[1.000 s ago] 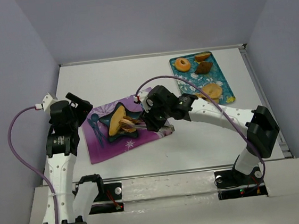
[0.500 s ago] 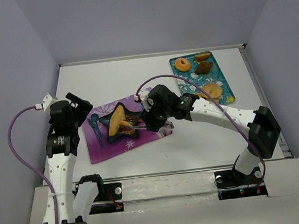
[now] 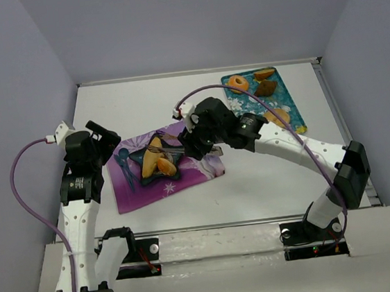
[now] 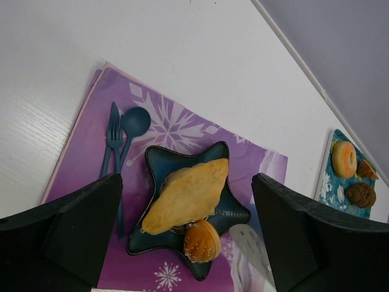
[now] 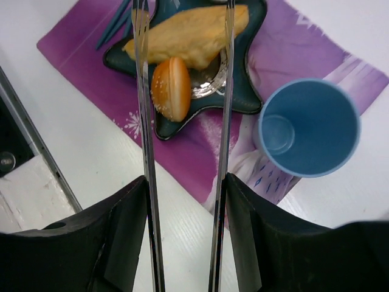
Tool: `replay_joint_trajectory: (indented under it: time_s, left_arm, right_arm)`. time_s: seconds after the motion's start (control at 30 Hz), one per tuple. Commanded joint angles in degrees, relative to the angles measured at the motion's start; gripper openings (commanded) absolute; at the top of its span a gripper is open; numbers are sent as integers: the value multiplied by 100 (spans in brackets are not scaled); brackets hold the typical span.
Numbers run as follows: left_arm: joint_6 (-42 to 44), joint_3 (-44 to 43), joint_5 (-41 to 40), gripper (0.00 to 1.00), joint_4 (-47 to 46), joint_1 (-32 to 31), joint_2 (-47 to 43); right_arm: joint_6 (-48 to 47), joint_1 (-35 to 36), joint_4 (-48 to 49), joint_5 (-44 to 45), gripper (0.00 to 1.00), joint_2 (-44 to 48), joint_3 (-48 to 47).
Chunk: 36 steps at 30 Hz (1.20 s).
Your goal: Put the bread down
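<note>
A dark blue star-shaped plate (image 3: 144, 176) (image 4: 234, 210) (image 5: 246, 100) lies on a purple placemat. On it are a long golden bread (image 3: 152, 155) (image 4: 188, 194) (image 5: 188, 36) and a small round seeded bun (image 3: 166, 166) (image 4: 202, 241) (image 5: 171, 88) leaning against it. My right gripper (image 3: 181, 147) (image 5: 184, 15) has long thin metal fingers (image 5: 143, 121). They stand apart and empty, above the plate's right side, with the bun below them. My left gripper (image 3: 105, 137) (image 4: 185, 213) is wide open and empty, left of the plate and above it.
The purple placemat (image 3: 133, 191) also carries a blue fork (image 4: 113, 139) and spoon (image 4: 135, 121) left of the plate, and a blue cup (image 5: 309, 128) to its right. A teal tray (image 3: 290, 108) with a donut (image 3: 238, 84) and brown pastries sits at the back right.
My right gripper has moved up and slightly toward the back, still over the plate. The bun stays on the plate, free of the fingers. The left arm has not moved.
</note>
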<state>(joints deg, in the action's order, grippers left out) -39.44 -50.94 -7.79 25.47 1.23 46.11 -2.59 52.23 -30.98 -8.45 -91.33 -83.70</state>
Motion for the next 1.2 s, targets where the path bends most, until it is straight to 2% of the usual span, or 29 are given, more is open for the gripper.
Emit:
replay_joint_trajectory:
  time_s: [0.0, 0.07, 0.17, 0.37, 0.43, 0.57, 0.83, 0.97, 1.03, 1.17]
  left_arm:
    - [94, 22, 15, 99, -183, 35, -67]
    - [103, 14, 15, 99, -174, 26, -75]
    - [112, 14, 23, 99, -174, 26, -93]
    - [94, 31, 23, 99, -174, 26, -128]
    - [94, 31, 32, 99, -183, 35, -128]
    - [86, 31, 41, 99, -192, 26, -111]
    - [68, -65, 15, 99, -183, 26, 12]
    - [68, -92, -64, 99, -104, 35, 47]
    - [59, -92, -108, 99, -78, 26, 56]
    - [51, -65, -100, 99, -78, 35, 100]
  right_arm:
    - [160, 42, 330, 711, 56, 317, -559]
    - [241, 42, 338, 1542, 52, 431, -621]
    - [890, -19, 382, 2784, 50, 800, -464]
    - [1489, -590, 365, 3534, 48, 1653, 257]
    - [1831, -818, 356, 3552, 48, 1793, 555]
    - [2070, -1661, 461, 2859, 48, 1733, 890]
    - [1542, -1980, 1454, 2199, 49, 117, 750]
    - [1463, -2103, 1551, 2233, 50, -622, 513]
    - [1551, -2155, 1534, 2382, 58, -911, 486]
    - [1779, -2155, 1525, 2269, 62, -1167, 644]
